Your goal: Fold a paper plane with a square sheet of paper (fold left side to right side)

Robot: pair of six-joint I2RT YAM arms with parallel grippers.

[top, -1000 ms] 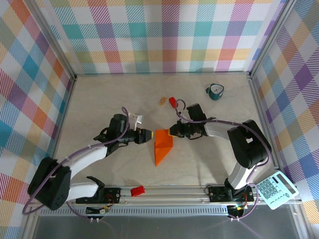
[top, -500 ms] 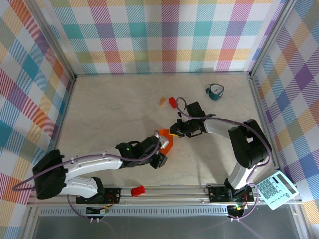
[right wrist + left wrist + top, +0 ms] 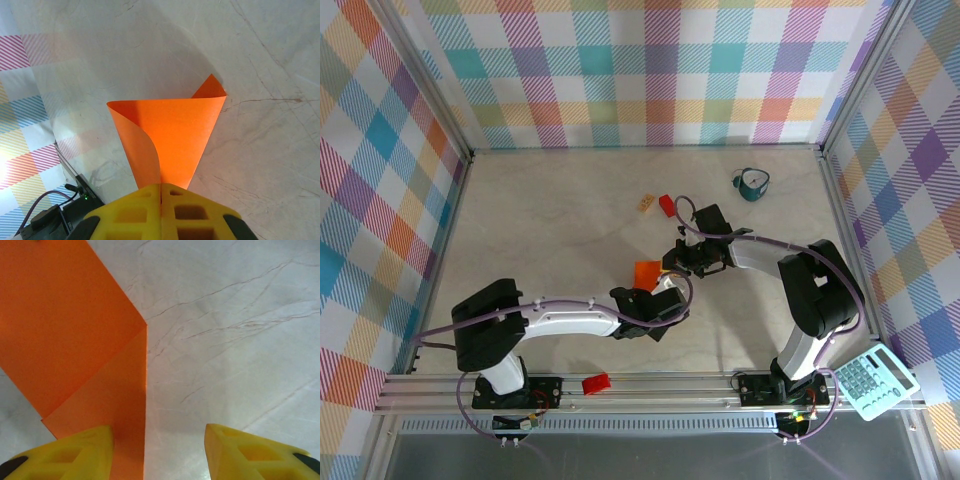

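Paper (image 3: 170,132), thin, orange, curled, clamped at 6 o'clock in right gripper (image 3: 161,189); left gripper (image 3: 157,440) jaws wide apart over flat creased part.

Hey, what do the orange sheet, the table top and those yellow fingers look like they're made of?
Orange sheet: thin matte paper, it curls softly and holds a sharp crease. Table top: smooth pale surface with fine dark veins, marble-look laminate or stone, can't tell which. Yellow fingers: matte plastic, probably moulded or printed, with hollow pockets.
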